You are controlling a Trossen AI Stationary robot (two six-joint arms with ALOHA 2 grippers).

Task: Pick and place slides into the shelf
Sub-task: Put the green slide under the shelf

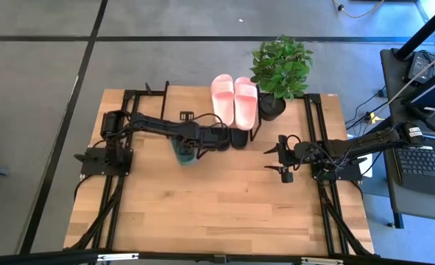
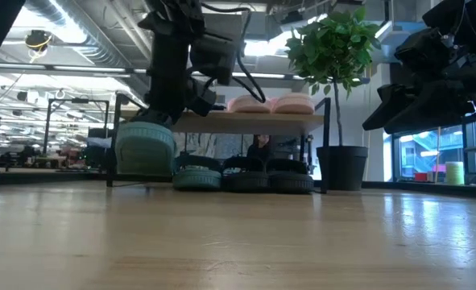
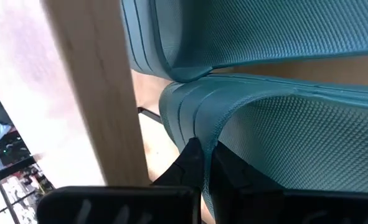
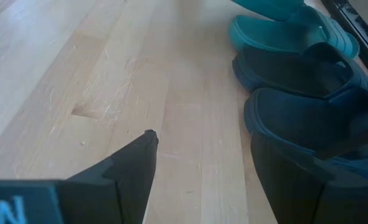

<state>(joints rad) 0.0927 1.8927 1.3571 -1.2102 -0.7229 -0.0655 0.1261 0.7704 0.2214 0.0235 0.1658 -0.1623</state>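
Note:
My left gripper (image 1: 196, 146) is shut on a dark green slide (image 1: 183, 154) at the left end of the shelf (image 2: 246, 122), by its front edge. In the low view this slide (image 2: 145, 149) stands steeply tilted. The second green slide (image 2: 196, 176) and the black pair (image 2: 268, 176) lie on the table under the shelf's top board. The pink pair (image 1: 234, 99) lies on the board. My right gripper (image 1: 283, 158) is open and empty, to the right of the shelf and above the table. My left gripper pinches the green slide's wide strap at its edge (image 3: 203, 134), one finger outside the strap (image 3: 187, 163) and one under it (image 3: 236, 177). The slide hangs steeply tilted below the fingers. I cannot tell whether its lower end (image 2: 145, 171) touches the table.
A potted plant (image 1: 279, 70) stands at the shelf's right end. The shelf's wooden top board (image 3: 90, 93) is right beside the held slide. Bare tabletop (image 1: 224, 206) lies toward the near edge. The arms' black frames run along both table sides.

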